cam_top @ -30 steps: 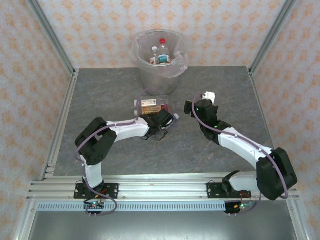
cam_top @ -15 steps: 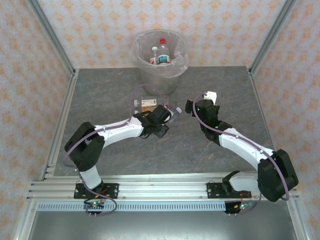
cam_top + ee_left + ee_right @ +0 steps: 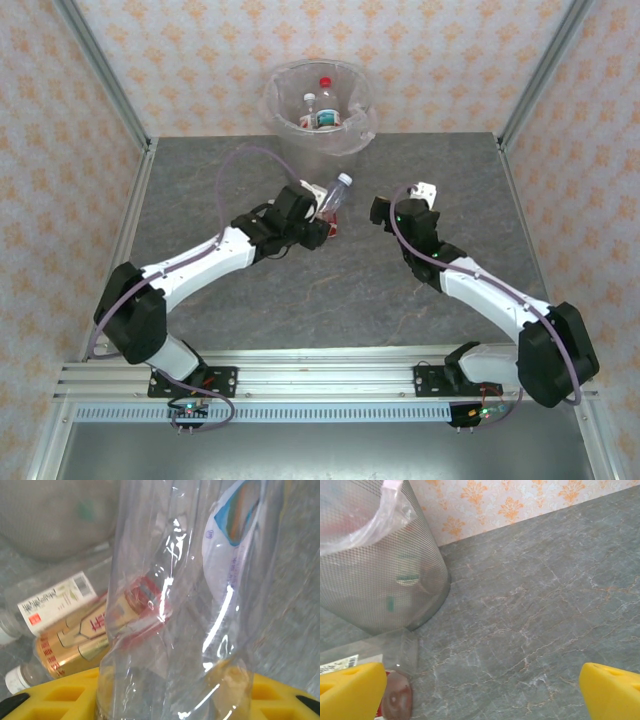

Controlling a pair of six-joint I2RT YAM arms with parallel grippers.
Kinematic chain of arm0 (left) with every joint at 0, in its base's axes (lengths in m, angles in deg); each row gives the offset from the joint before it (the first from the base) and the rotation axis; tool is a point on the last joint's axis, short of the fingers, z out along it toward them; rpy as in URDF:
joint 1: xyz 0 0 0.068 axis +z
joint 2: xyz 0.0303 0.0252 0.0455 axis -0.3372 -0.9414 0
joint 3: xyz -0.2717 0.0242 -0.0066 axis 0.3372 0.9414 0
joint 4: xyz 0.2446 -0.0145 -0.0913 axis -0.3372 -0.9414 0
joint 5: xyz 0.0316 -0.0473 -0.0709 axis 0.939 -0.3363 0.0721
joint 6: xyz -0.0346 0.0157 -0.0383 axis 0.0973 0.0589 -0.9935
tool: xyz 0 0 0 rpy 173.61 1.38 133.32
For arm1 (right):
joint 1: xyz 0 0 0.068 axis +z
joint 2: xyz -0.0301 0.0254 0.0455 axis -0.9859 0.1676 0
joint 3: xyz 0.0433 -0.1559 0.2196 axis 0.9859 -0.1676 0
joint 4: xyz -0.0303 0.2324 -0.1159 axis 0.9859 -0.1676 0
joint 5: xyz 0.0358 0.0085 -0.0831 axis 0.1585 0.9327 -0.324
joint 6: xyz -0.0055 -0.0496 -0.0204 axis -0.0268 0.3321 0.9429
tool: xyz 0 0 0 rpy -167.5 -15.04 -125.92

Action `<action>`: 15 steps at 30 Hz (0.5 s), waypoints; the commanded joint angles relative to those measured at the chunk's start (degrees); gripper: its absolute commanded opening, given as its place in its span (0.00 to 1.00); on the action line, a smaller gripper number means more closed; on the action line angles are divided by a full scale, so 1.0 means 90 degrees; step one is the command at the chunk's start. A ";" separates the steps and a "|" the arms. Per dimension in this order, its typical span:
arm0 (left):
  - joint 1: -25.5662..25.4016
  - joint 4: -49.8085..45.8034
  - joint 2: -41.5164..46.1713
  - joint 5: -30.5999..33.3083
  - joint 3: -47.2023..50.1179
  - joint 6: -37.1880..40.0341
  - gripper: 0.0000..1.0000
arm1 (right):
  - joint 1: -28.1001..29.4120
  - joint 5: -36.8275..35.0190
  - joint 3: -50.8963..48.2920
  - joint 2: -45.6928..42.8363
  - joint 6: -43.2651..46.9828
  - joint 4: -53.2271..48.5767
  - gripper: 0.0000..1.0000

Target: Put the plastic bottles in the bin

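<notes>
My left gripper (image 3: 318,214) is shut on a clear plastic bottle (image 3: 334,193) with a white cap, held tilted above the table just in front of the bin (image 3: 290,140). In the left wrist view this bottle (image 3: 190,605) rises between the yellow fingers (image 3: 55,697). Below it, an amber-labelled bottle (image 3: 75,635) lies on the table. The grey bin, lined with a clear bag, holds a red-capped bottle (image 3: 324,84) and a white-capped one (image 3: 308,100). My right gripper (image 3: 384,212) is open and empty over bare table, right of the bottles; its yellow fingertips (image 3: 350,685) stand wide apart.
The bin's mesh wall (image 3: 375,580) stands close on the left in the right wrist view, with a bottle's red end (image 3: 395,700) beside my left fingertip. Metal frame posts (image 3: 125,200) and patterned walls enclose the grey stone table (image 3: 440,160).
My left arm has stretched out and lifted the clear bottle from the table, carrying it up and back toward the bin. The right arm has barely moved.
</notes>
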 commanded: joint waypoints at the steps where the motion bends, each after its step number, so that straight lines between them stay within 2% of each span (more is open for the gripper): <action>1: 0.0136 0.0532 0.0201 0.0022 -0.0468 -0.0353 0.50 | -0.0010 0.0118 -0.0095 -0.0194 -0.0287 0.0085 0.99; 6: 0.0255 0.0873 0.0025 0.0134 -0.1137 -0.0507 0.49 | -0.0011 0.0066 -0.0232 -0.0430 -0.0228 0.0094 0.99; 15: 0.0478 0.1126 -0.0924 0.0993 -0.2849 -0.0583 0.50 | -0.0015 -0.0001 -0.0341 -0.0743 -0.0123 0.0010 0.99</action>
